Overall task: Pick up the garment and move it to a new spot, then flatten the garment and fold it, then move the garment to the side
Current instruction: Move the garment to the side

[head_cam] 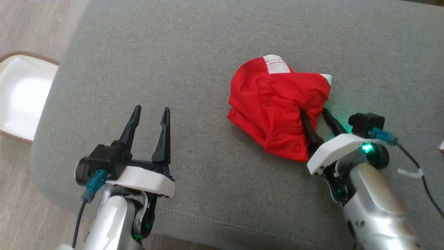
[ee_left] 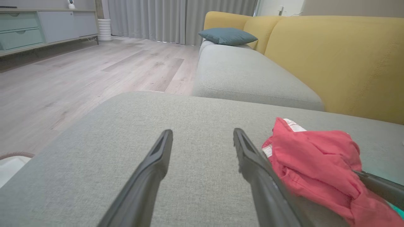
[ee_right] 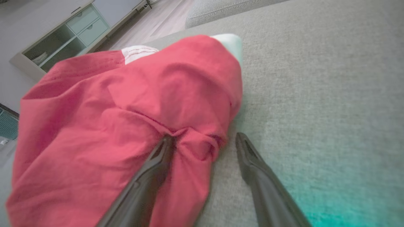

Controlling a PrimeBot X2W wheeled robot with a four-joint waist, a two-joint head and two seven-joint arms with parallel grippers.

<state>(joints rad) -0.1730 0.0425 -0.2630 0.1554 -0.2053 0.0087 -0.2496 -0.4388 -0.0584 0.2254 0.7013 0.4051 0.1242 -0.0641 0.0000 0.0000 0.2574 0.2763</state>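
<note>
A crumpled red garment [head_cam: 274,100] with white trim lies on the grey cushion [head_cam: 173,52], right of centre. My right gripper [head_cam: 313,111] is at its near right edge, open. One finger [ee_right: 157,164] presses into the cloth while the other finger [ee_right: 252,160] rests on bare cushion, with a bunched fold of the garment [ee_right: 110,110] between them. My left gripper [head_cam: 151,111] hovers open over bare cushion to the left, well apart from the garment [ee_left: 315,151]. The left wrist view shows the left gripper [ee_left: 202,132] holding nothing.
A white basket [head_cam: 20,93] with a brown rim sits on the wood floor left of the cushion. A yellow sofa [ee_left: 347,63] with a blue pillow [ee_left: 227,35] stands beyond. A low cabinet [ee_left: 31,28] lines the far wall. Bare cushion spreads left and behind the garment.
</note>
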